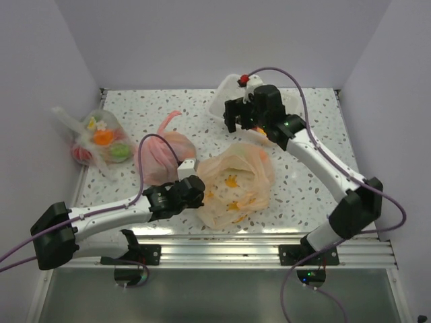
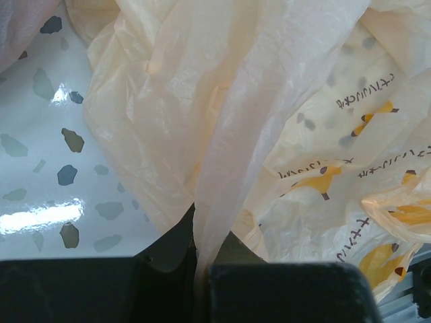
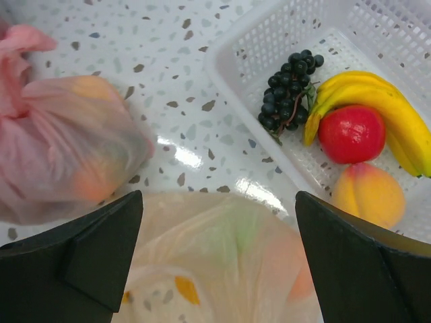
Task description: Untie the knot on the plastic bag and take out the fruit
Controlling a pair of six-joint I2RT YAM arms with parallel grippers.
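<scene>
Now: my left gripper [image 1: 194, 192] pinches the plastic bag [image 1: 237, 180], right gripper [image 1: 237, 121] spread wide.
Bag sits mid-table near the front edge, just right of the pink bag [image 1: 163, 153]; a fold of its film is clamped between my left fingers [image 2: 283, 293]. Right gripper hangs above the bag's far edge beside the white basket [image 3: 249, 40], holding nothing. In the basket: grapes [image 3: 288, 91], banana [image 3: 380, 101], red apple [image 3: 351, 133], peach [image 3: 369, 195]. Blurred green and orange tints show through the bag.

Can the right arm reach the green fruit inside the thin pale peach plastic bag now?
Probably not directly: the open right gripper hangs above the thin pale peach plastic bag, but its film covers the green fruit; the opening is on the near side.
</scene>
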